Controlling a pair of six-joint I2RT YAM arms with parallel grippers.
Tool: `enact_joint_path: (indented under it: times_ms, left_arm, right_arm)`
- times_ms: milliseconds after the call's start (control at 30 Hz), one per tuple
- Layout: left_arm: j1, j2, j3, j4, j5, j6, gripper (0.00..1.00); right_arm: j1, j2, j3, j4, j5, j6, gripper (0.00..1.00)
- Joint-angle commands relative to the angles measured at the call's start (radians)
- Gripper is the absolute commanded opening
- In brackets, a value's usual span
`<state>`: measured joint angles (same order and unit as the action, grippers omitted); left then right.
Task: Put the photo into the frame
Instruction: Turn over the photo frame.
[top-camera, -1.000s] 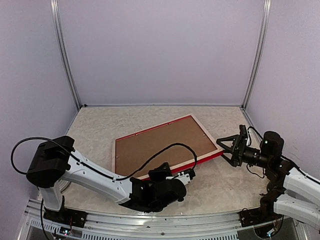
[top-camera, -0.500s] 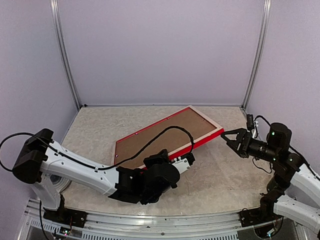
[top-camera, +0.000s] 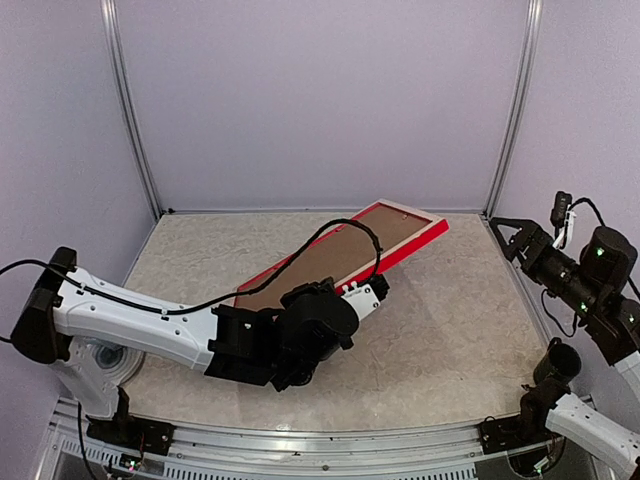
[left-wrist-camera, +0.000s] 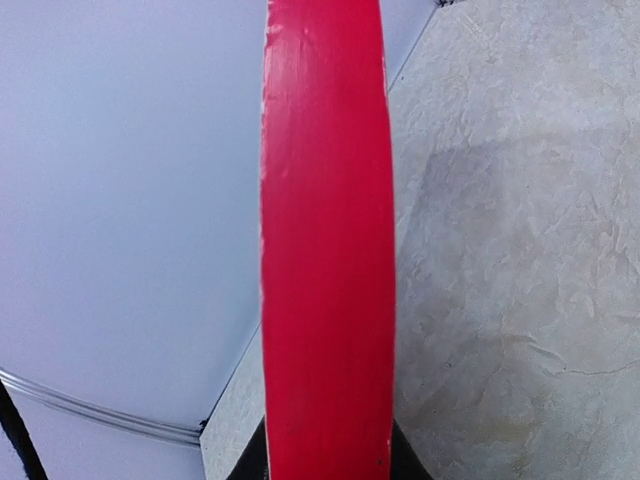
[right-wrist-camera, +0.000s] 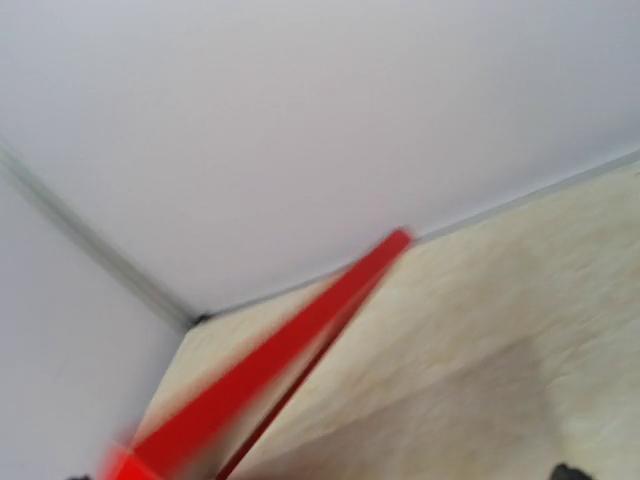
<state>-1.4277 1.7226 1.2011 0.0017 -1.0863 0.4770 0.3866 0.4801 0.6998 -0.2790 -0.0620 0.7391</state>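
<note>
Top view: the frame (top-camera: 415, 251) is steeply tilted, with its back side toward us. A brown backing panel (top-camera: 330, 262) fills the back inside a pale wood rim, and glossy red shows along the near long edge. The frame's low end lies toward the left side of the table (top-camera: 450, 340). Its high end points up toward the table's far right corner.

Left pincer (top-camera: 371, 291): it is pinching the frame on the near long edge, roughly midway along. In the left wrist view the red edge (left-wrist-camera: 325, 250) runs straight up out of the jaws, which show as dark slivers on either side at the bottom of the view. Marbled table lies to the right of the edge and lilac wall to the left. The grip is narrow, with only the frame's thickness between the jaws.

A black cable (top-camera: 350, 222) from the left arm arcs over the backing panel.

Right pincer (top-camera: 505, 232): it is spread wide and holds nothing. It is raised in the air by the table's right edge near the far right corner. It is close to the frame's high corner but apart from it.

Right wrist view: heavily blurred. A red bar (right-wrist-camera: 270, 375) slants from the lower left up toward the wall seam. We take it to be the frame's edge seen from the side, though the blur leaves that uncertain.
</note>
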Motion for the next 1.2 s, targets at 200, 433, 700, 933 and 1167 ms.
enact_joint_path:
  times_ms: [200,433,700,933,1167]
  left_arm:
    - [0.041,-0.116,0.210,-0.081,0.025,-0.258,0.00]
    - [0.070,-0.176,0.239,-0.126,0.108,-0.384,0.00]
    - [0.104,-0.263,0.237,-0.131,0.167,-0.449,0.00]
    - [0.122,-0.300,0.238,-0.138,0.220,-0.473,0.00]
    - [0.129,-0.327,0.238,-0.134,0.256,-0.508,0.00]
  right_arm:
    - [-0.006,0.032,-0.112,-0.017,0.038,0.024,0.99]
    - [-0.006,0.106,-0.227,0.086,-0.066,0.053,0.99]
    - [-0.005,0.160,-0.282,0.161,-0.125,0.064,0.99]
    - [-0.005,0.168,-0.312,0.185,-0.149,0.072,0.99]
    - [-0.006,0.179,-0.330,0.204,-0.162,0.071,0.99]
